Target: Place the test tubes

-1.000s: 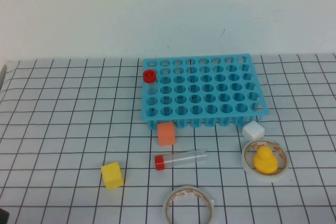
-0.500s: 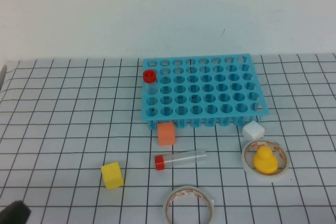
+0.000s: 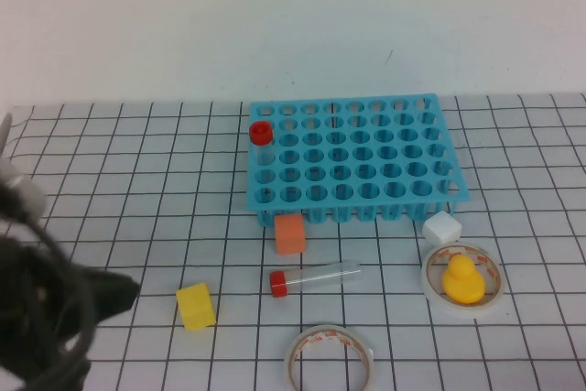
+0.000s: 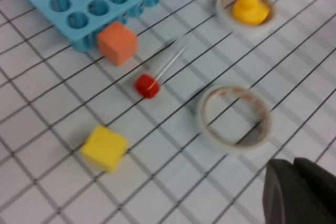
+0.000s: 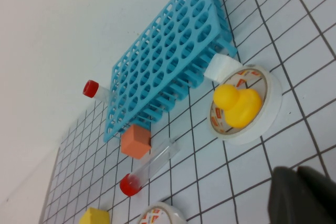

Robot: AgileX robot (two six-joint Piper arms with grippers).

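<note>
A clear test tube point(image 3: 314, 276) with a red cap lies flat on the gridded table, in front of the blue rack point(image 3: 352, 157). A second red-capped tube point(image 3: 261, 139) stands upright in the rack's left column. My left gripper point(image 3: 128, 292) reaches in from the lower left, shut and empty, left of the yellow cube. In the left wrist view the lying tube point(image 4: 163, 69) is well ahead of the left gripper point(image 4: 291, 163). My right gripper point(image 5: 295, 174) is shut and empty, hovering over the table with the lying tube point(image 5: 149, 169) far from it.
An orange cube point(image 3: 289, 233) sits between the rack and the lying tube. A yellow cube point(image 3: 196, 306) lies to the tube's left. A white cube point(image 3: 441, 227) and a tape roll point(image 3: 428, 274) holding a yellow duck point(image 3: 462, 278) are at right. Another tape roll point(image 3: 298, 354) lies at the front edge.
My left arm has risen into the high view from the lower left corner and moved toward the table's middle. The objects have not moved.
</note>
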